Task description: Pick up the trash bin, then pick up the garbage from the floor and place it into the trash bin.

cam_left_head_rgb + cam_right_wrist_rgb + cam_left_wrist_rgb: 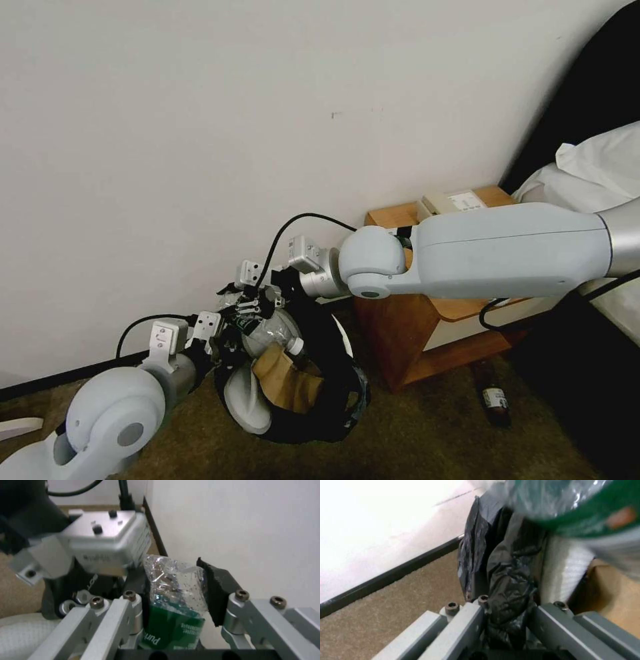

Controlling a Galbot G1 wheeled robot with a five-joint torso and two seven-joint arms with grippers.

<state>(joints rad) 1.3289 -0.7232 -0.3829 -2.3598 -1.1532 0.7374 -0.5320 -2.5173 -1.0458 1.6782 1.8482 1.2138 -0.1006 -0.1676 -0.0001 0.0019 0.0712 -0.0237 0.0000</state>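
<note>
Left gripper point(506, 620) clamped on the black-bag rim of the small round white trash bin point(313, 393), held tilted just above brown carpet point(427, 440) by the wall. Right gripper point(176, 600) pinching a crumpled clear green-labelled plastic bottle point(173, 600) over the bin's mouth, beside a white slipper point(248, 400) and brown cardboard piece point(283, 383) inside.

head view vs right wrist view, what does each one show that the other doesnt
Of the two, the head view shows more of the trash bin with a white slipper and brown cardboard piece inside, and only it takes in the wooden nightstand and a dark bottle on the carpet. The right wrist view better shows the green label on the crumpled plastic bottle clamped by the right gripper. Both share that bottle, the left gripper, the wall and the carpet.
</note>
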